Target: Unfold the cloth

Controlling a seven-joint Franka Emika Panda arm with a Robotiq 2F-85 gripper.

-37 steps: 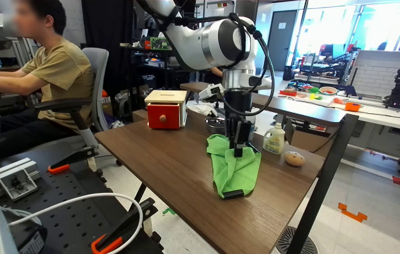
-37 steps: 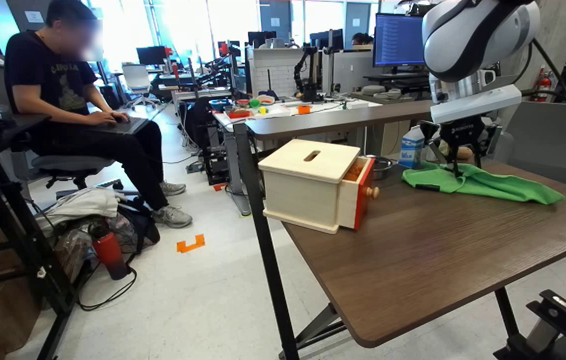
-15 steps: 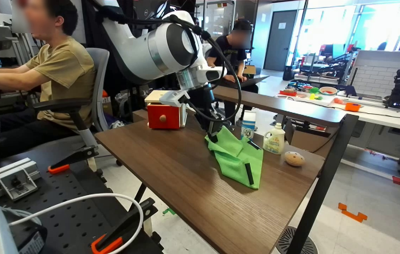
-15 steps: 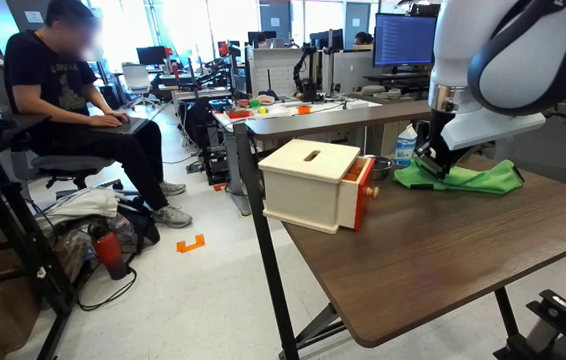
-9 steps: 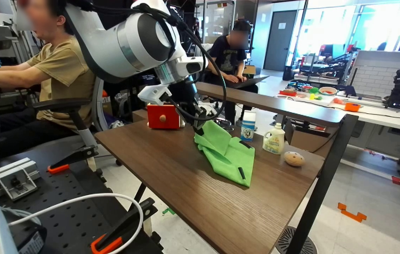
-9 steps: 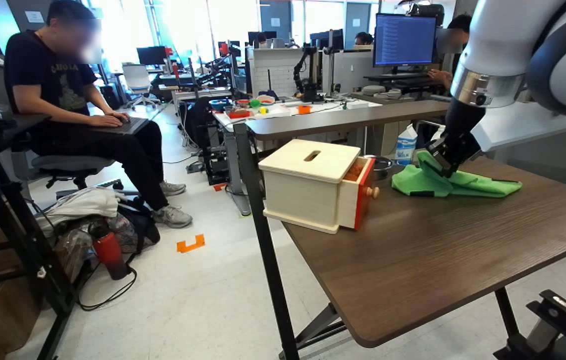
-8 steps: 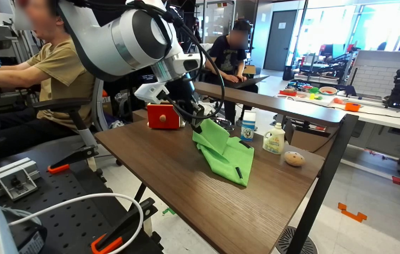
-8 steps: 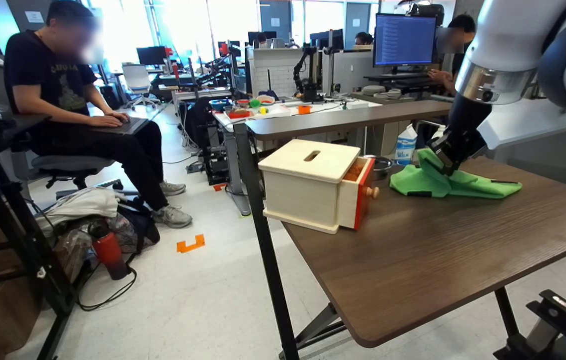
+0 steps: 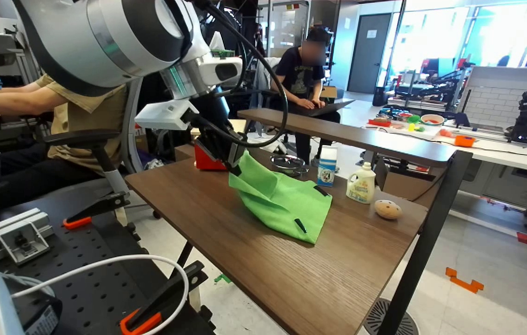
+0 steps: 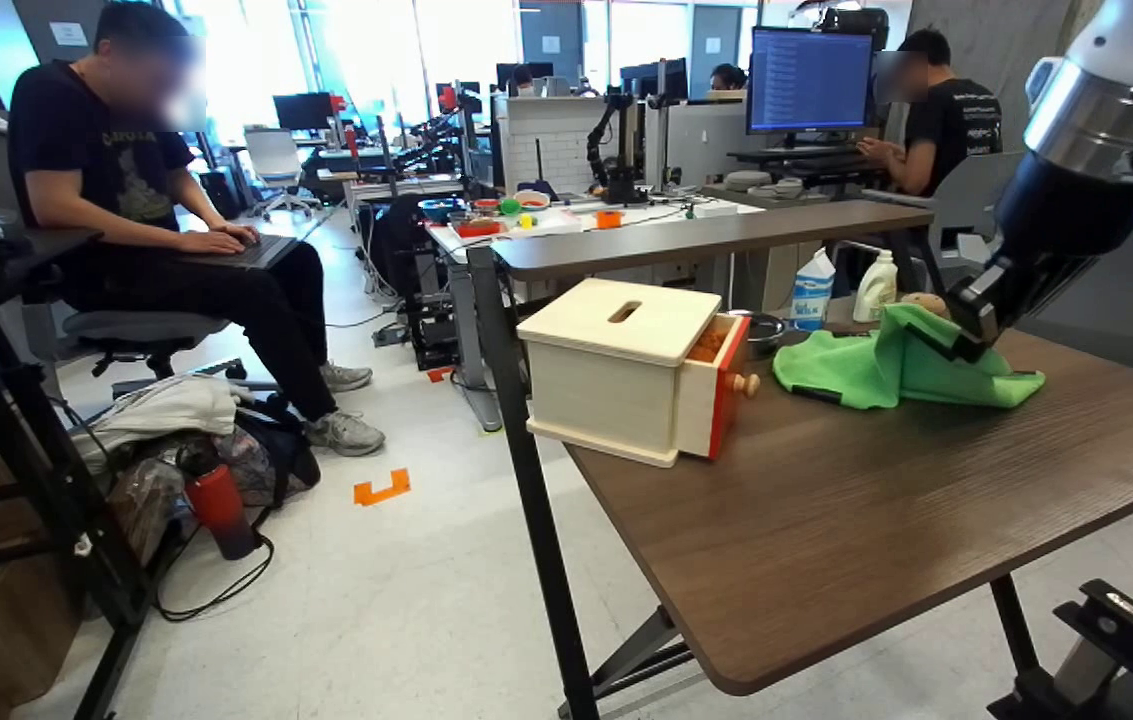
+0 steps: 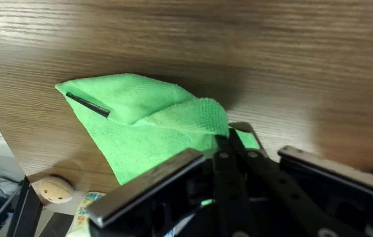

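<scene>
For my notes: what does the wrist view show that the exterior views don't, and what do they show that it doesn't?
Only the wrist view shows round silvery screw heads on the black gripper. Only the exterior views show the white robot arm and the pale top of the wooden box. Shared by all: the green fabric cloth with black strips, gripped by the jaws, the brown wood-grain table and the tan, speckled, egg-shaped object.

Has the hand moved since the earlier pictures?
Yes: in an exterior view, the hand has moved toward the picture's left, farther from the unmoved bottle.
</scene>
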